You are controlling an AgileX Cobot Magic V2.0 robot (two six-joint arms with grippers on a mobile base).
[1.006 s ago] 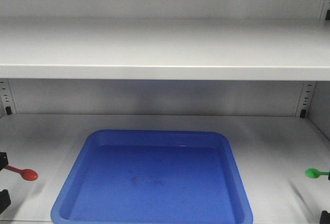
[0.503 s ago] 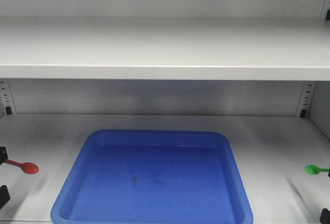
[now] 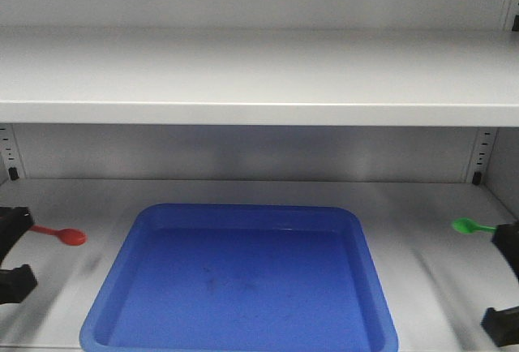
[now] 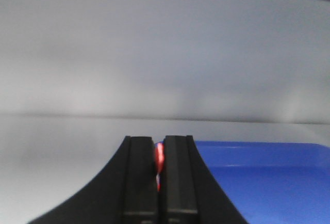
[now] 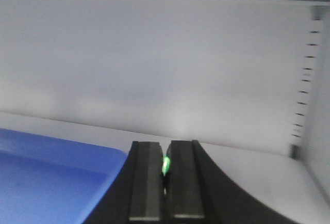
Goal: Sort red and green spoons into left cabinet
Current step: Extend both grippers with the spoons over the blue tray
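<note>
The left gripper is clenched on the red spoon, its bowl jutting toward the blue tray to its right. The right gripper pinches the green spoon, with the tray to its left. Both spoons sit inside the left cabinet, outside the tray. Such thin handles could pivot between the jaws, so a release here would likely drop either spoon on the bare shelf.

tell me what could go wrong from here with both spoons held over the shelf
Both spoons sit outside the blue tray, so a release now would likely drop them on the bare shelf. The left gripper pinches only the thin handle of the red spoon, which could slip or twist. The green spoon in the right gripper looks equally narrowly held.
</note>
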